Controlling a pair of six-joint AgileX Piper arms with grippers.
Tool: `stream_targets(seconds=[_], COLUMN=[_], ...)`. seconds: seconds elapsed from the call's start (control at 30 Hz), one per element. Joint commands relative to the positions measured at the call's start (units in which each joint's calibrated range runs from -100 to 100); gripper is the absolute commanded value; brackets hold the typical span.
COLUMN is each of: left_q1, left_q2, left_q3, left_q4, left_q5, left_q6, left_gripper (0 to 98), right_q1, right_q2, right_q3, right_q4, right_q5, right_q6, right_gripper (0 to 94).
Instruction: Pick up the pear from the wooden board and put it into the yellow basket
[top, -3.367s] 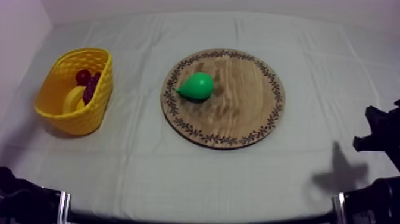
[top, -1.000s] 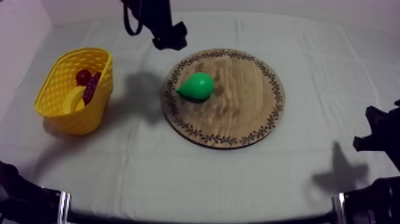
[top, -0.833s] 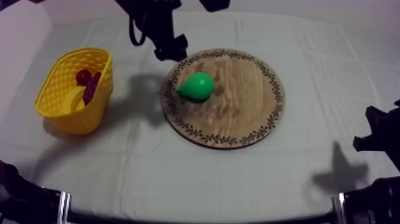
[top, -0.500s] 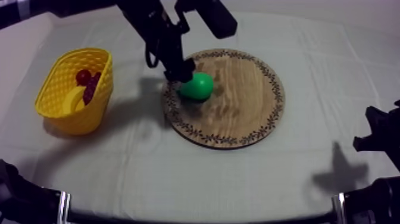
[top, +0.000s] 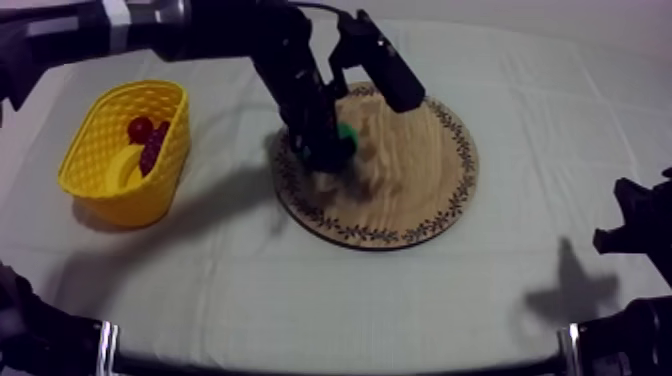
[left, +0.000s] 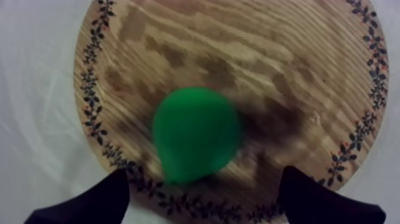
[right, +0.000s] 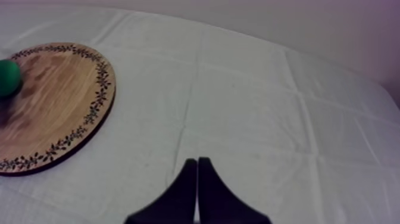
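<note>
The green pear (left: 196, 140) lies on the left part of the round wooden board (top: 420, 170). My left arm reaches in from the back left and covers most of the pear (top: 346, 131) from above. My left gripper (left: 205, 199) is open, its two black fingers (left: 89, 202) standing wide apart with the pear just ahead of their tips, untouched. The yellow basket (top: 140, 200) stands at the table's left. My right gripper (right: 196, 190) is shut on nothing, low at the right edge of the table (top: 635, 225), away from the board (right: 53, 101).
In the basket lie a banana (top: 125, 168), a small red fruit (top: 139, 128) and dark grapes (top: 152, 155). Bare cloth stretches between board and basket and across the front of the table.
My left arm has come down from the table's back edge onto the board and now hangs over the pear, fingers newly opened. The pear, the basket and the right arm have not moved.
</note>
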Motion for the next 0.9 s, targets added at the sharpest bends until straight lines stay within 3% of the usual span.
stream_targets(seconds=[0.0, 0.7, 0.87], left_q1=[0.1, -0.5, -0.6], left_q2=[1.8, 12.5, 12.8], left_q3=[-0.3, -7.3, -7.2], left_q4=[-0.23, -1.93, -2.01], left_q5=[-2.0, -7.1, -6.9], left_q6=[0.2, 0.4, 0.2], left_gripper=[94.6, 93.1, 87.8], right_q1=[0.0, 0.0, 0.0], right_q2=[0.0, 0.0, 0.0], right_q3=[0.1, 0.1, 0.1], right_q4=[0.0, 0.0, 0.0], right_q5=[0.0, 0.0, 0.0], right_q6=[0.0, 0.0, 0.0], right_gripper=[0.3, 0.3, 0.3])
